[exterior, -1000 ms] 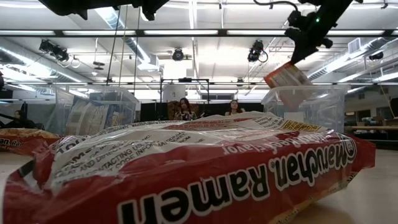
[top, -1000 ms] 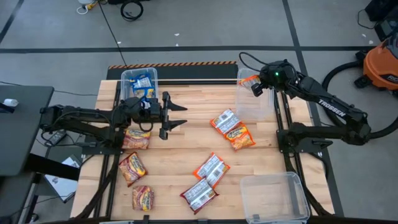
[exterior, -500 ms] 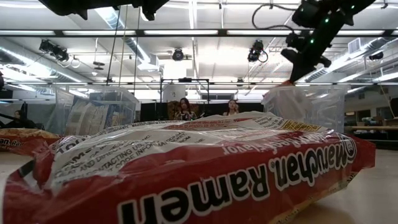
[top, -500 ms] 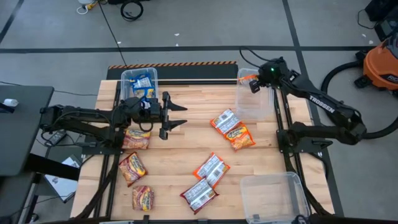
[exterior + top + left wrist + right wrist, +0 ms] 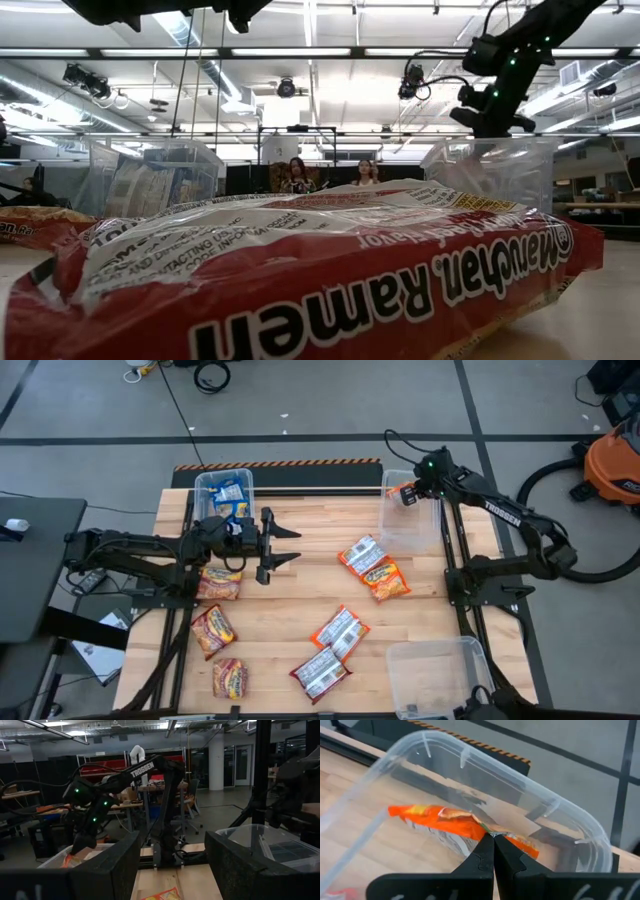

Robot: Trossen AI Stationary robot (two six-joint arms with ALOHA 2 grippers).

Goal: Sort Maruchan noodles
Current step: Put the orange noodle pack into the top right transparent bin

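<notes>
Only the right wrist view shows the grip: the right gripper (image 5: 493,839) has its fingers pressed together on the edge of an orange noodle packet (image 5: 445,824), held inside the clear bin (image 5: 540,785) at the table's far right corner. The high view shows the rest: the left gripper (image 5: 287,544), fingers spread and holding nothing, hovers over the table's left-centre, near the bin of blue packets (image 5: 226,494). Loose packets (image 5: 374,568) lie across the table, orange or red with silver-white backs.
</notes>
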